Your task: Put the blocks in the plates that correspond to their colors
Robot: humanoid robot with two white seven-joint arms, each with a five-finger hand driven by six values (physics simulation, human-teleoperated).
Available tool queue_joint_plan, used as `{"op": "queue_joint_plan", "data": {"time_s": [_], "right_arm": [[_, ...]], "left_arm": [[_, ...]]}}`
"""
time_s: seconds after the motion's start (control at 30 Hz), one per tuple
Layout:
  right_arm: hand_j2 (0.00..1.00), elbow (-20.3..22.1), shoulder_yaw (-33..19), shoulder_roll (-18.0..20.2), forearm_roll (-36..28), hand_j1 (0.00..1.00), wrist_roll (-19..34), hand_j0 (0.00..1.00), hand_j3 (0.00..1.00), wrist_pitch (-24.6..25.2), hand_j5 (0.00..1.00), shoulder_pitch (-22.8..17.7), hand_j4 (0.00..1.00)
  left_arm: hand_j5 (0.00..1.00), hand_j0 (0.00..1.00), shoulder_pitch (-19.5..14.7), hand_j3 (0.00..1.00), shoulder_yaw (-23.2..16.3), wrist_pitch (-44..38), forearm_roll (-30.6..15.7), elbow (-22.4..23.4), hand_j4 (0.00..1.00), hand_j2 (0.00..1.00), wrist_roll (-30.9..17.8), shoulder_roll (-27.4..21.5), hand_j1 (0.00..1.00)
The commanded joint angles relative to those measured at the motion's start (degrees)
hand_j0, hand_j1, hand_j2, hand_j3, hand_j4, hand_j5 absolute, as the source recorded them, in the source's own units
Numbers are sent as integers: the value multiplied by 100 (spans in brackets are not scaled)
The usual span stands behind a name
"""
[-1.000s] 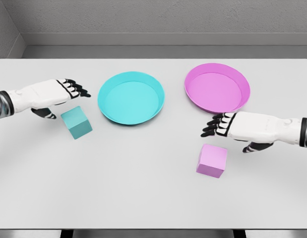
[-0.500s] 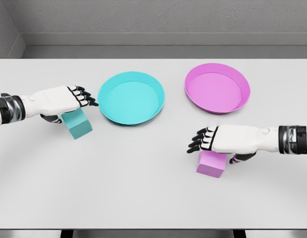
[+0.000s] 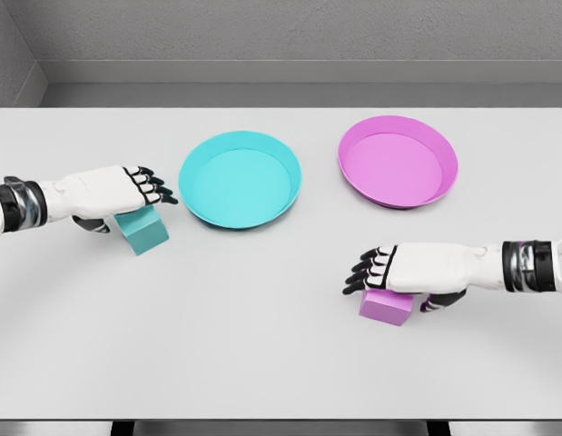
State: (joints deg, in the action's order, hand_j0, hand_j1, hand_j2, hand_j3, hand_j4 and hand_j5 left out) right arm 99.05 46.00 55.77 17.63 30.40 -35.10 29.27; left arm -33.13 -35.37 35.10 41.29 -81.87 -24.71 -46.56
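Observation:
A teal block (image 3: 146, 232) lies on the table left of the teal plate (image 3: 186, 186). My left hand (image 3: 135, 193) lies over its top, fingers stretched out towards the plate and thumb below on the block's left side, open. A pink block (image 3: 384, 308) sits in front of the pink plate (image 3: 449, 171). Over its top rests my right hand (image 3: 379, 272), open, with the fingers pointing left and the thumb at the block's right side. Both plates are empty.
The grey table (image 3: 262, 345) reaches to a grey wall at the back. The two plates stand side by side in the far half, with a gap between them.
Both hands have come down and inwards over their blocks. The right hand dropped from beside the pink plate onto the pink block, and the left hand slid onto the teal block. Neither block has moved.

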Motion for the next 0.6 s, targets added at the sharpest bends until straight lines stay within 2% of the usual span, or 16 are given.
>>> {"op": "queue_joint_plan", "data": {"time_s": [0.0,0.07,0.1,0.23,0.37,0.5,0.57], "right_arm": [[91,1,5,4,48,91,1,91,91,10,91,0,91],[66,1,5,4,171,66,1,66,66,10,66,0,66],[62,1,5,4,171,62,1,62,62,10,62,0,62],[60,9,5,4,180,60,1,60,60,10,60,0,60],[60,9,5,4,180,60,1,60,60,10,60,0,60],[57,27,5,4,189,57,1,57,57,10,57,53,57],[57,45,-21,-5,189,57,1,57,57,10,57,141,57]], "left_arm": [[100,100,0,100,4,-10,-24,-40,100,100,1,-11,100],[98,98,18,98,4,-10,-16,-75,98,98,10,-2,98],[94,94,18,94,4,-10,-16,-92,94,94,1,-2,94],[83,83,26,83,-67,-10,28,-198,83,83,1,-2,83],[79,79,26,79,-75,-10,107,-224,79,79,1,7,79],[70,70,26,70,-75,-10,186,-242,70,70,1,-2,70],[63,63,26,63,-93,-10,222,-242,63,63,1,-2,63]]}}
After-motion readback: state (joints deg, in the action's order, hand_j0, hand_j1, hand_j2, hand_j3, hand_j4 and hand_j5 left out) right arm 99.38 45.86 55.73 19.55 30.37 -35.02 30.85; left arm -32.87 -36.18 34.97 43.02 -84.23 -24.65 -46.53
